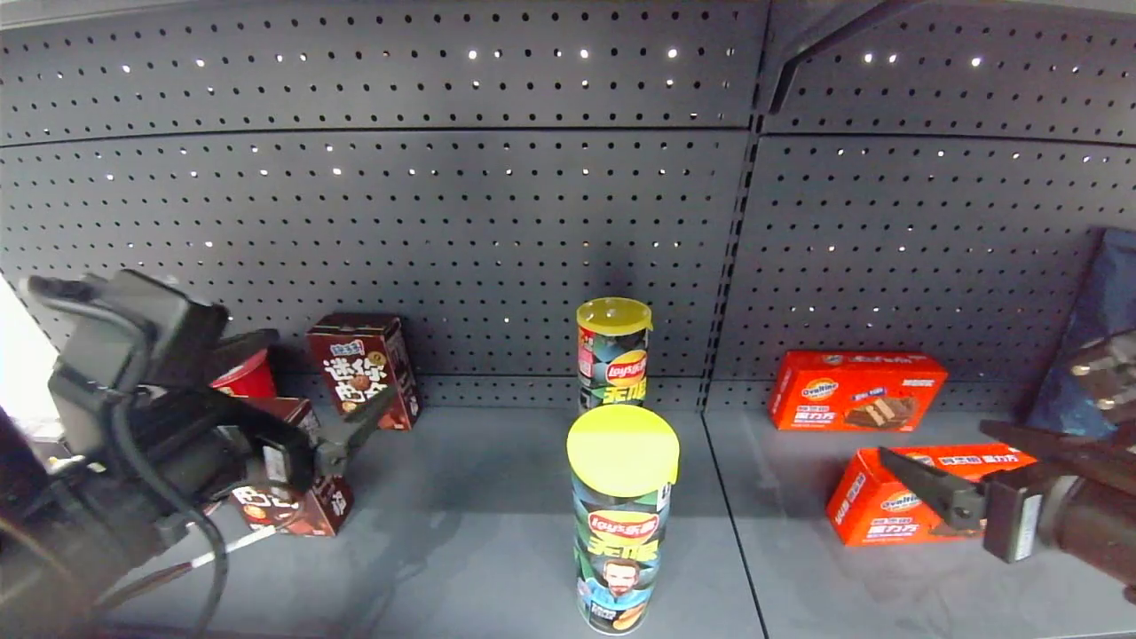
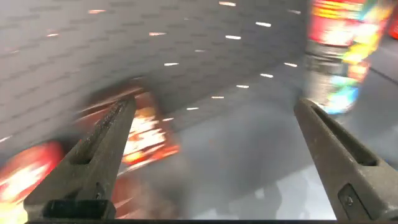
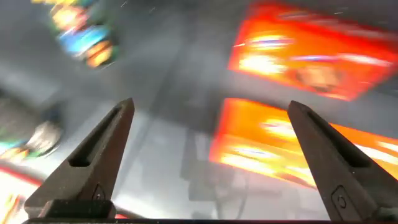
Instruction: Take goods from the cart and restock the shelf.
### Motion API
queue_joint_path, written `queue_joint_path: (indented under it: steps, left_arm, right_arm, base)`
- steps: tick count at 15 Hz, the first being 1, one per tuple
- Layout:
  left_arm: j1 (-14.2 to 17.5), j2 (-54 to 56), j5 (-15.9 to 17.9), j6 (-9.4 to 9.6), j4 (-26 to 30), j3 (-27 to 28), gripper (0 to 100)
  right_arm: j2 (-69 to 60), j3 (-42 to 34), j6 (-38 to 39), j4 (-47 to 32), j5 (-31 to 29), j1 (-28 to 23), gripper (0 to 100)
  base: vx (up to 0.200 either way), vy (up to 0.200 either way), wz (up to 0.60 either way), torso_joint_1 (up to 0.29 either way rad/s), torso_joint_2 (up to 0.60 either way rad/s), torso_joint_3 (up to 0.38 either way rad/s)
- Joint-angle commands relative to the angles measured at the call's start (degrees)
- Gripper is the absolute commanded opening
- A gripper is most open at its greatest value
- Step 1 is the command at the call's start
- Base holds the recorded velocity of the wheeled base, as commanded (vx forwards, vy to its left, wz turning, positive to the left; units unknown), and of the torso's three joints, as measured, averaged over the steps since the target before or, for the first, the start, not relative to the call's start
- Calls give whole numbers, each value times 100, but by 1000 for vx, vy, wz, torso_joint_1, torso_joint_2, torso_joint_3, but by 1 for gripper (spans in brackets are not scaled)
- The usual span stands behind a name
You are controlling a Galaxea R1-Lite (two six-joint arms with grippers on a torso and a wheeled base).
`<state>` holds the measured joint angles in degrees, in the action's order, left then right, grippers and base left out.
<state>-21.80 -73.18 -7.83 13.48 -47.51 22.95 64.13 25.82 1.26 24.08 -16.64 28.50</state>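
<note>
Head view: chip cans (image 1: 623, 519) on shelf (image 1: 479, 541)

The left gripper (image 2: 214, 104) and right gripper (image 3: 210, 104) have fingers spread wide.

The left gripper (image 2: 214, 104) has two long, pointy, dark grey fingers (image 2: 102, 146). The left arm (image 1: 80, 532) is black, with a boxy camera block (image 1: 146, 324), a thick black cable (image 1: 213, 559) and a white sticker (image 1: 277, 463). The right gripper (image 3: 211, 104) has the same pointy shape and a white label (image 1: 1029, 524).

Two chip cans (image 1: 612, 355) (image 1: 621, 524); two orange boxes (image 1: 856, 390) (image 1: 887, 506).
</note>
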Motion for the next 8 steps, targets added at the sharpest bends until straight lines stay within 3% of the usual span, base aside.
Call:
queue_joint_path:
  steps: [1,4,5,7,8]
  left_arm:
    - [817,1403,-8,14,110,-731,100]
    - [1582,2721,-70,-12,708,-1390,100]
    - [1828,3504,-202,-56,1156,-1628,100]
    - [1863,3714,-246,-65,1323,-1663,100]
    - [2083,4980,-325,-91,2791,-1654,100]
  right_arm:
    - [-1439,-525,-3,-122,-15,-1092,100]
    - [-2731,-1246,68,-562,-32,-2244,100]
    - [-3539,-1510,59,-1063,-41,-2789,100]
    - [-3750,-1527,59,-1283,-41,-2964,100]
    - [-4998,-1510,41,-2715,29,-3764,100]
  base:
    - [0,0,0,0,0,0]
    - [0,0,0,0,0,0]
    - [0,0,0,0,0,0]
    - [0,0,0,0,0,0]
    - [0,0,0,0,0,0]
